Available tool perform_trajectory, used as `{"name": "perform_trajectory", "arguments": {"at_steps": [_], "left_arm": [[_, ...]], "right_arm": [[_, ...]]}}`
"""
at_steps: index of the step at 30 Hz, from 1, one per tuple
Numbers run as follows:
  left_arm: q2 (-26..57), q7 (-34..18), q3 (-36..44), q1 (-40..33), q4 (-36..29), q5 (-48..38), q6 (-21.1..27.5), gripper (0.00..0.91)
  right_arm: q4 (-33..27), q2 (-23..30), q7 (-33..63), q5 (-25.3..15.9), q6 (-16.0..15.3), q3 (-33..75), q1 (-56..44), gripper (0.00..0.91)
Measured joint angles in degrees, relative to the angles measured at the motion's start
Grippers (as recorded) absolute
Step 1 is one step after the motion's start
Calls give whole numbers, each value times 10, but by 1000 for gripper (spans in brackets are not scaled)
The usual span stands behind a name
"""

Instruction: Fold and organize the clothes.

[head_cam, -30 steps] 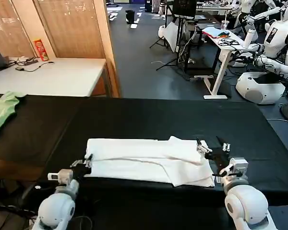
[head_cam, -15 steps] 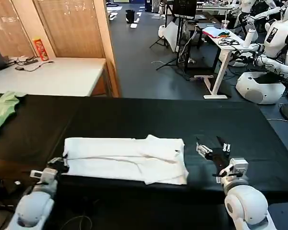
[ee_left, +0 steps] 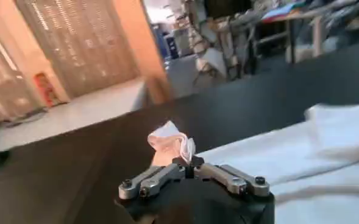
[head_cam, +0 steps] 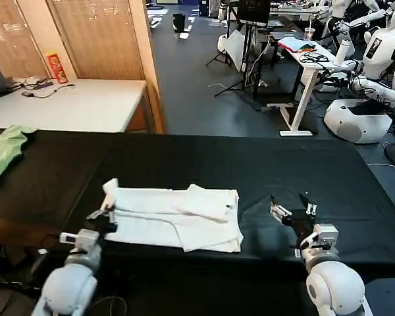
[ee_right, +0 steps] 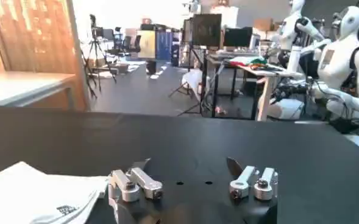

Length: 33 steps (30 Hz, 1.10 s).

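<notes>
White T-shirt (head_cam: 174,216) corner pinched in left end effector (head_cam: 104,214)

The T-shirt (head_cam: 174,217) is showing plain white, with a small dark print (ee_right: 66,209) peeking at one fold. The desk (head_cam: 250,168) is wearing a black cover. A light green garment (head_cam: 1,153) is lying at the desk's far left edge.
</notes>
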Motion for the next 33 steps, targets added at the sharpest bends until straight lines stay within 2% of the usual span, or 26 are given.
{"name": "perform_trajectory", "arguments": {"at_steps": [6, 14, 26, 33], "left_arm": [[-55, -11, 84, -27, -5, -59, 23, 0], [-102, 5, 161, -68, 11, -128, 6, 0], [-123, 17, 206, -104, 40, -183, -11, 0], [-132, 22, 223, -108, 55, -179, -11, 0]], "right_arm": [[-3, 11, -5, -11, 7, 5, -11, 878], [-1, 20, -15, -28, 17, -3, -26, 878], [-2, 19, -16, -33, 19, -9, -31, 878], [-4, 17, -20, -33, 25, -8, -34, 878]]}}
